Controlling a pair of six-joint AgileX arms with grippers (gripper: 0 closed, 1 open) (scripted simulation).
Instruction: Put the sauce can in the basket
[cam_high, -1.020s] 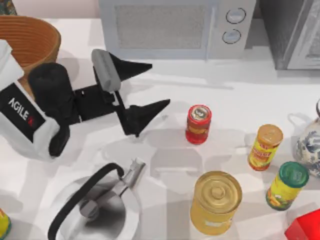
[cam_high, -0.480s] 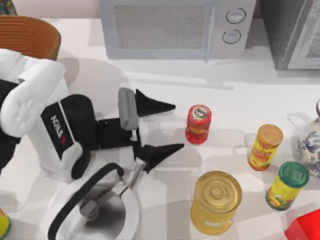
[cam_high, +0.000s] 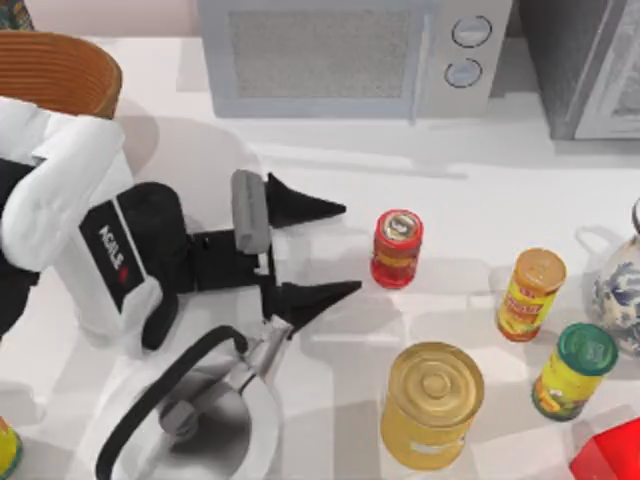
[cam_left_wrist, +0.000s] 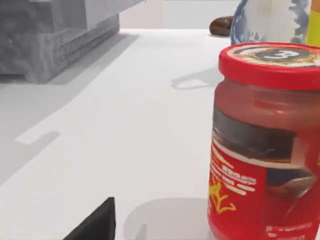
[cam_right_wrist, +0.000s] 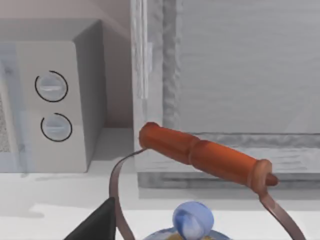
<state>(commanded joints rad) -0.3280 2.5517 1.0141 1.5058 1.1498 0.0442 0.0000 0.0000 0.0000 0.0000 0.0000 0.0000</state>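
1. The left gripper (cam_high: 335, 250) reaches across the table (cam_high: 470, 210) from the top view's left, its two black fingers spread wide and pointing toward the sauce can (cam_high: 397, 248); nothing is held between them.
2. The sauce can stands upright on the table just beyond the fingertips, apart from them, roughly in line with the gap between the fingers. In the left wrist view the same can (cam_left_wrist: 265, 145) stands close ahead, red with a red rim and a printed top, and one dark fingertip (cam_left_wrist: 97, 225) shows at the frame's edge.
3. The basket (cam_high: 55, 70) sits at the far left corner of the table, behind the left arm and well apart from the can.
4. A microwave (cam_high: 350, 55) stands along the back edge. To the right of the can are an orange-lidded jar (cam_high: 530, 293), a green-lidded jar (cam_high: 575, 370) and a blue-patterned teapot (cam_high: 620, 290); a large gold can (cam_high: 430, 403) stands in front of the sauce can.
5. A white kettle (cam_high: 190, 420) with a black handle lies near the front left, just below the lower finger.
6. The right wrist view faces the teapot's orange handle (cam_right_wrist: 205, 155) and blue lid knob (cam_right_wrist: 192, 220), with the microwave's two dials (cam_right_wrist: 52, 107) behind; whether the right gripper is spread or pressed together cannot be told.
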